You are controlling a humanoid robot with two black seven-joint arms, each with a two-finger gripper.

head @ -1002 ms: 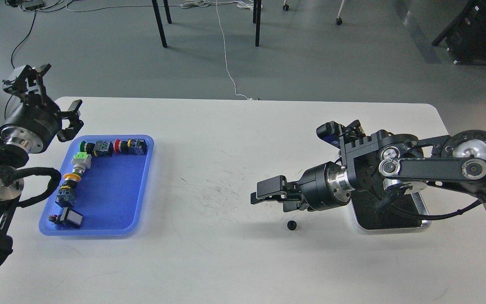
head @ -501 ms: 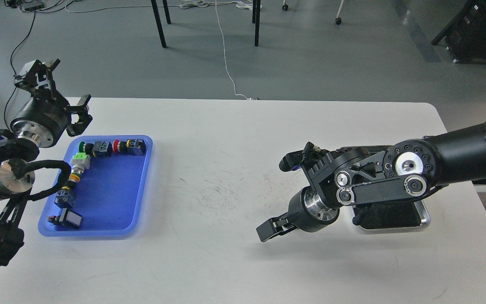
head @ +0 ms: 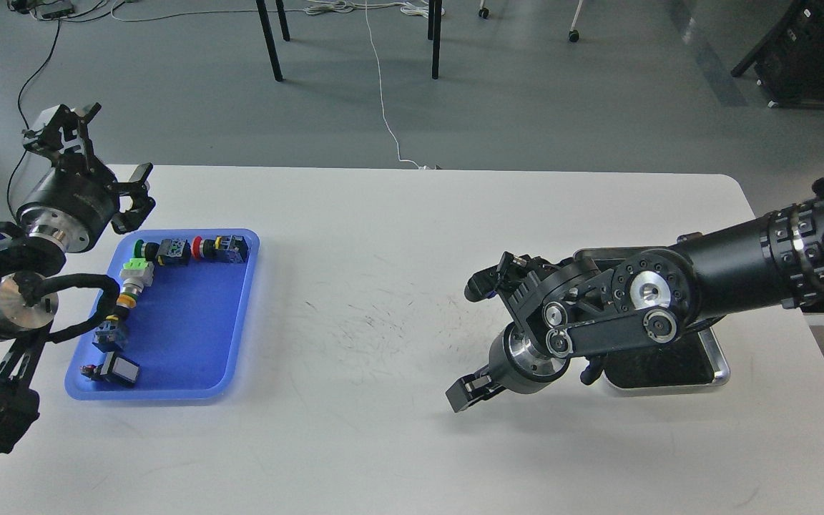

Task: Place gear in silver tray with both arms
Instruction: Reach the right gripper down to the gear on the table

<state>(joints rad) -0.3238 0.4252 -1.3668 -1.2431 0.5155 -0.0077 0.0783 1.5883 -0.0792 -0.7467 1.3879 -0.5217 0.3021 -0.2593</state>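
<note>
The black right arm's claw-like gripper (head: 471, 390) is angled down onto the white worktop (head: 398, 443), low at centre-right, and it is seen almost end-on and dark, so I cannot tell whether its jaws are clenched or released. The small gear is nowhere to be seen from the head view; the spot under the right gripper is hidden by the gripper itself. Just beside that wrist, to the right, sits the shiny rectangular silver tray (head: 718, 361) with its dark reflective bottom, largely covered by the arm's joints. Over on the far left, the black left arm's claw-like gripper (head: 101, 146) is raised at the worktop's back edge, jaws released and spread wide, gripping nothing. Below it lies the larger blue plastic tray (head: 190, 336), holding a bent row of coloured push-button switches (head: 169, 252) along its back and left sides. Black table legs (head: 269, 43) and a white cable (head: 383, 107) show on the grey floor beyond.
</note>
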